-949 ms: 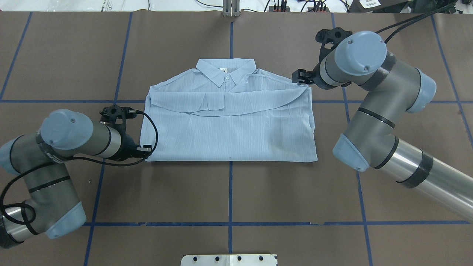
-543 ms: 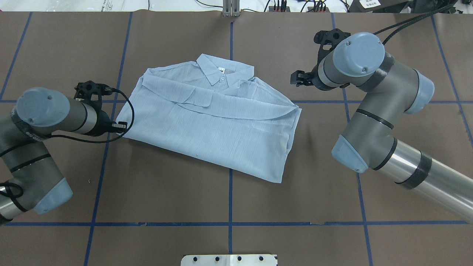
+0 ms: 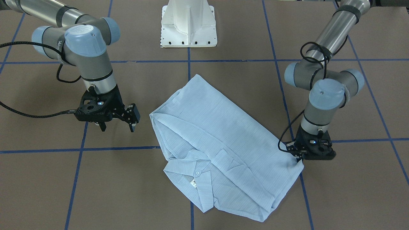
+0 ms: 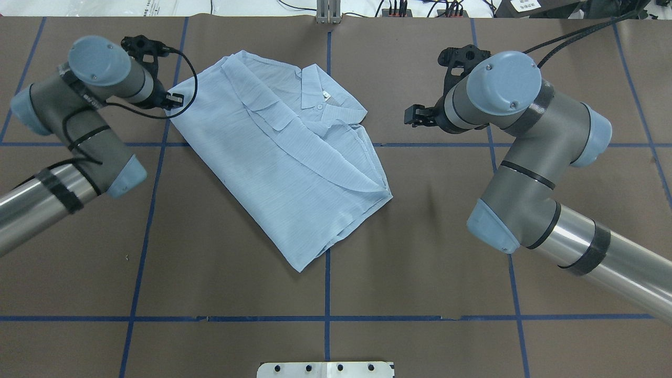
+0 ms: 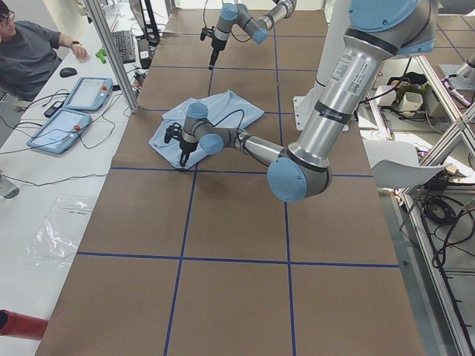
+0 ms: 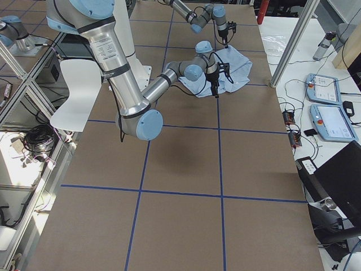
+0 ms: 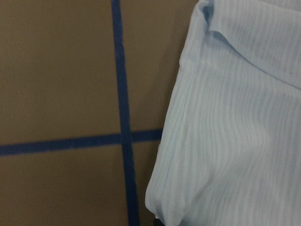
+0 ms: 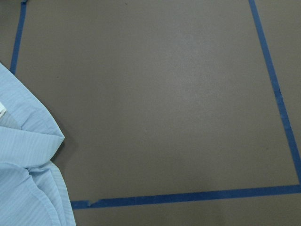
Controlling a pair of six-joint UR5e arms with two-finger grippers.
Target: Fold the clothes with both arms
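Brown paper covers the table [image 4: 446, 252], crossed by blue tape lines [image 4: 326, 294]; the white pedestal base [image 3: 188, 24] is the mark for all places below. Out in front of the pedestal base lies the light blue striped shirt [image 4: 283, 157], folded into a flat packet and turned askew, mostly to the robot's left of the base's middle; one lower corner points back toward the base, while the collar [image 3: 195, 174] sits at the end farthest from it, buttoned and facing up.

Far from the base and well to its left side, the left gripper [image 3: 299, 158] reaches down to the shirt's outer corner; its jaws stand narrow and pinch the cloth edge there, with the left wrist view showing that corner [image 7: 162, 212] bunched at the bottom of the frame beside a tape crossing.

On the base's right side, about as far out, the right gripper [image 3: 117, 127] hangs well above the table with its fingers [image 3: 132, 123] spread wide and nothing between them; it touches nothing, and a strip of bare paper parts it from the shirt's nearest fold; its wrist view catches only the shirt's edge [image 8: 23, 174] at lower left.
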